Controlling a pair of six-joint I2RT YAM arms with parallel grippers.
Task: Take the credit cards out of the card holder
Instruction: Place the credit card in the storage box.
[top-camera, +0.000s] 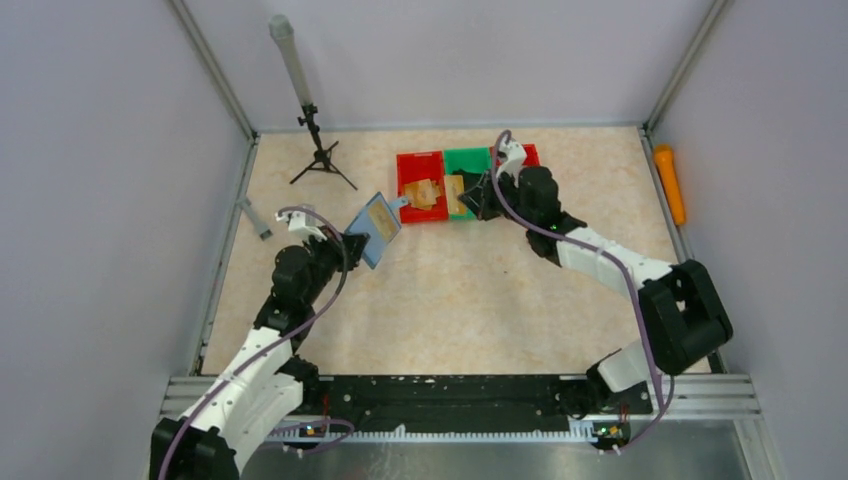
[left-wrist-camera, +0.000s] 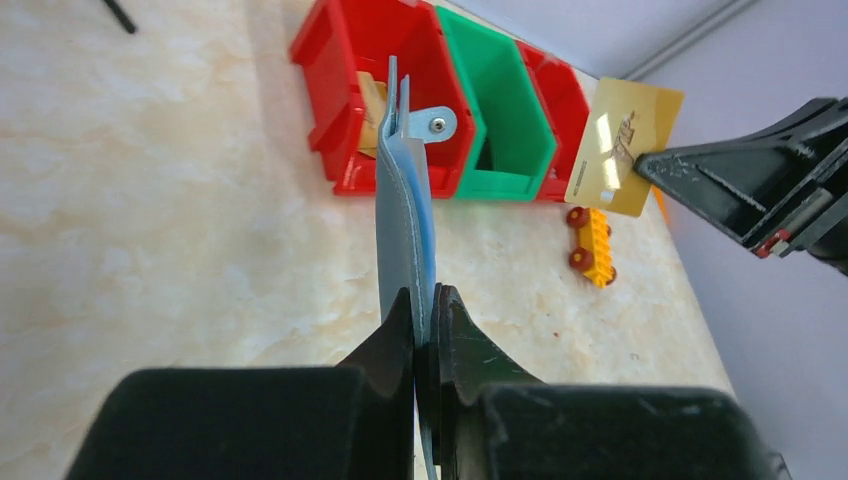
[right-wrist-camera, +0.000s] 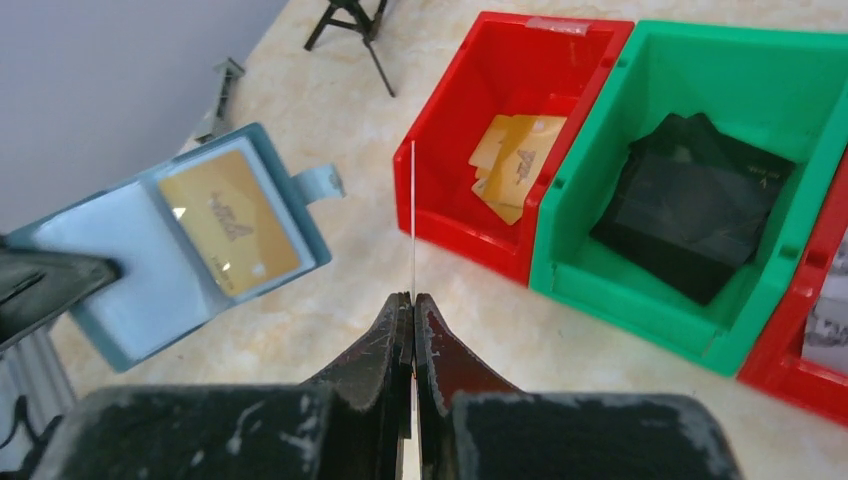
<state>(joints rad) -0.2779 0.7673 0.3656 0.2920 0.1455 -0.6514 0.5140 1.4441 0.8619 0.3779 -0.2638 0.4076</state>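
Observation:
My left gripper (left-wrist-camera: 425, 302) is shut on the bottom edge of the slate-teal card holder (left-wrist-camera: 405, 215) and holds it up off the table, opened. In the right wrist view the card holder (right-wrist-camera: 110, 290) shows its light inside, with a gold credit card (right-wrist-camera: 230, 222) still in its pocket and its tab sticking out. My right gripper (right-wrist-camera: 413, 297) is shut on another gold credit card (left-wrist-camera: 623, 147), which its own camera sees edge-on as a thin line. In the top view the right gripper (top-camera: 468, 195) hovers by the bins, apart from the left gripper (top-camera: 350, 238).
A red bin (right-wrist-camera: 455, 150) holds several gold cards (right-wrist-camera: 515, 160). Beside it, a green bin (right-wrist-camera: 800, 110) holds a black object (right-wrist-camera: 690, 205), then comes another red bin (left-wrist-camera: 560, 100). A yellow toy (left-wrist-camera: 594, 247) lies on the table. A small tripod (top-camera: 318, 150) stands at the back left.

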